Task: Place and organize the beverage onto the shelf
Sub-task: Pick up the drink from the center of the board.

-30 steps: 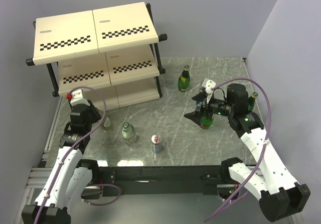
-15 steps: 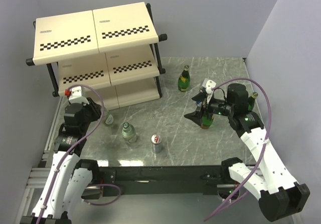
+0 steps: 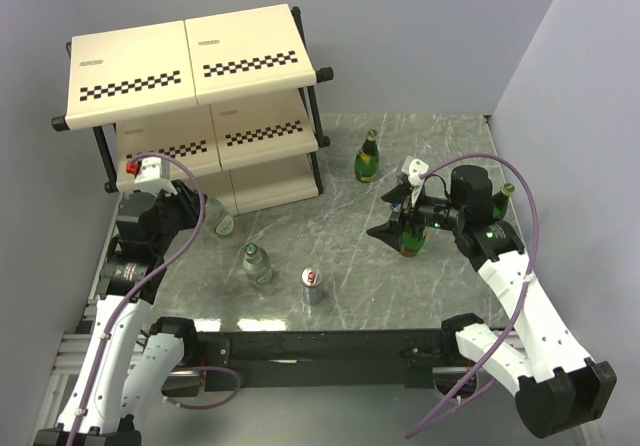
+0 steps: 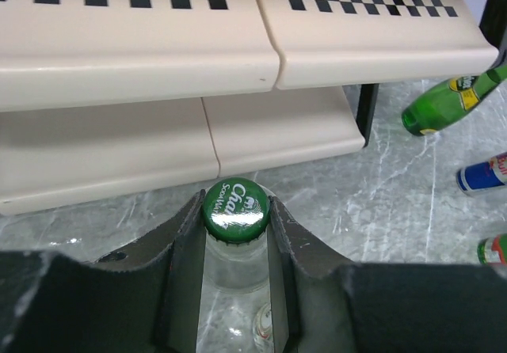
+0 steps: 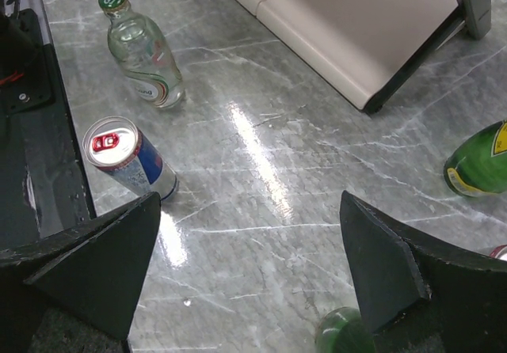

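Note:
My left gripper (image 3: 208,218) (image 4: 235,210) is shut on the neck of a short clear bottle (image 3: 222,225) with a green cap (image 4: 234,210), just in front of the bottom tier of the cream checkered shelf (image 3: 240,66) (image 4: 142,60). A second clear bottle (image 3: 257,263) (image 5: 146,52) and a blue-silver can (image 3: 314,285) (image 5: 127,159) stand mid-table. My right gripper (image 3: 395,222) (image 5: 249,203) hangs open above a green bottle (image 3: 412,242) (image 5: 344,333), whose base shows under its right finger. Another green bottle (image 3: 368,158) (image 5: 479,167) stands beyond it.
A third green bottle (image 3: 505,198) stands behind my right arm near the right wall. The shelf's black post (image 3: 315,161) (image 5: 475,5) stands at its right front corner. Grey walls close in the table on the left, back and right.
My left arm has carried the clear bottle back toward the shelf's bottom tier. The right arm and the other drinks have not moved.

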`<state>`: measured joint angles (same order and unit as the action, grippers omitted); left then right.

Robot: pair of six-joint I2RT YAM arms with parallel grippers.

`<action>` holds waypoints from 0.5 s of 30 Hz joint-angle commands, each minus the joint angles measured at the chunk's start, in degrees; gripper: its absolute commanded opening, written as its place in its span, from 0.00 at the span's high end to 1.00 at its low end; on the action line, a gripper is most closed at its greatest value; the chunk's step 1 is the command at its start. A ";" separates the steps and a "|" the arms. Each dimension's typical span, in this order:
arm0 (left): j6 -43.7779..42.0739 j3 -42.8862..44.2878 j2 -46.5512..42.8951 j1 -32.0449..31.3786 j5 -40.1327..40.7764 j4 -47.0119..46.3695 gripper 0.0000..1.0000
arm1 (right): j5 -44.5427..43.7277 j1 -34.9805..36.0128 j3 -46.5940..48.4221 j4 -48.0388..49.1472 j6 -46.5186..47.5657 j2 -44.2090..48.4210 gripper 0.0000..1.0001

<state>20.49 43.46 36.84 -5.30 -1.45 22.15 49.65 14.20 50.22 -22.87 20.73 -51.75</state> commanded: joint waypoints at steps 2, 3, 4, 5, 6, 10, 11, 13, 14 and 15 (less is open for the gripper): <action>1.48 6.10 -0.37 -0.41 -3.55 -10.02 1.00 | 1.50 -0.49 0.32 0.28 0.89 -0.28 0.00; 1.74 6.37 -0.10 -0.67 -3.99 -10.02 1.00 | 1.50 -0.57 0.32 0.20 0.80 -0.37 0.00; 1.75 6.72 0.16 -0.76 -4.26 -10.20 1.00 | 1.50 -0.49 0.41 0.20 0.80 -0.46 0.00; 1.83 7.25 0.25 -0.94 -4.35 -10.37 1.00 | 1.59 -0.49 0.41 0.11 0.80 -0.55 0.00; 1.92 7.51 0.34 -1.11 -4.61 -10.37 1.00 | 1.59 -0.40 0.41 0.11 0.89 -0.55 0.00; 1.75 9.18 0.60 -1.55 -5.49 -10.29 1.00 | 1.59 -0.49 0.50 0.02 0.80 -0.81 0.00; 1.57 9.88 0.69 -1.64 -5.49 -10.03 1.00 | 1.68 -0.49 0.50 -0.07 0.89 -0.90 0.00; 1.39 10.59 0.95 -1.73 -5.66 -9.94 1.00 | 1.68 -0.49 0.50 0.02 0.89 -0.99 0.00; 1.39 11.29 0.95 -1.73 -5.93 -9.85 1.00 | 1.59 -0.49 0.50 -0.07 0.98 -1.08 0.00; 1.39 11.64 1.30 -1.82 -6.19 -9.93 1.00 | 1.85 -0.49 0.32 0.02 1.06 -1.08 0.00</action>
<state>20.67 49.08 38.89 -6.85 -5.32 22.17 50.30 14.20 50.22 -23.31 20.93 -52.77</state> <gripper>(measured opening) 0.359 0.996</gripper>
